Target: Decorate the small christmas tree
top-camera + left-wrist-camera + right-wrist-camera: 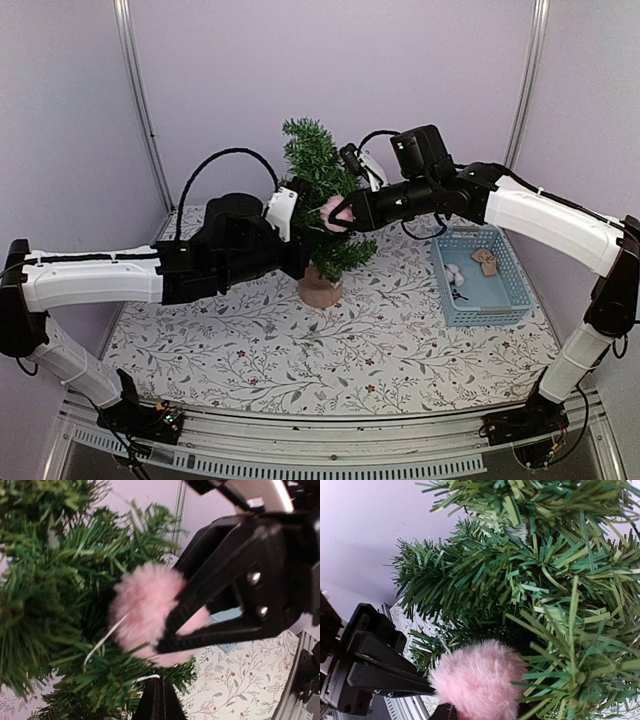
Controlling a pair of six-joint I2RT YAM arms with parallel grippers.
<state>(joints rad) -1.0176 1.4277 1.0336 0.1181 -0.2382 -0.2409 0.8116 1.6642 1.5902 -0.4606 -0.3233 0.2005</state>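
Fluffy pink pom-pom (142,605), pinched by right hand (167,637), nestles against the bristly small christmas tree (55,590); left hand (422,686): grip unclear.

Floral tablecloth (250,350) and a blue basket (521,285) sitting under pale walls

The basket is resting on the right part of the table, its long side running away from the near edge. Inside, a few small white balls (454,272) are lying near the left wall, two brown tags (486,260) are lying toward the far end, and a tiny dark item (459,294) is sitting just nearer than the balls. Lilac wall panels (230,70) are standing behind, with a metal pole (140,100) rising at the left corner. A metal rail (330,455) is running along the near edge.
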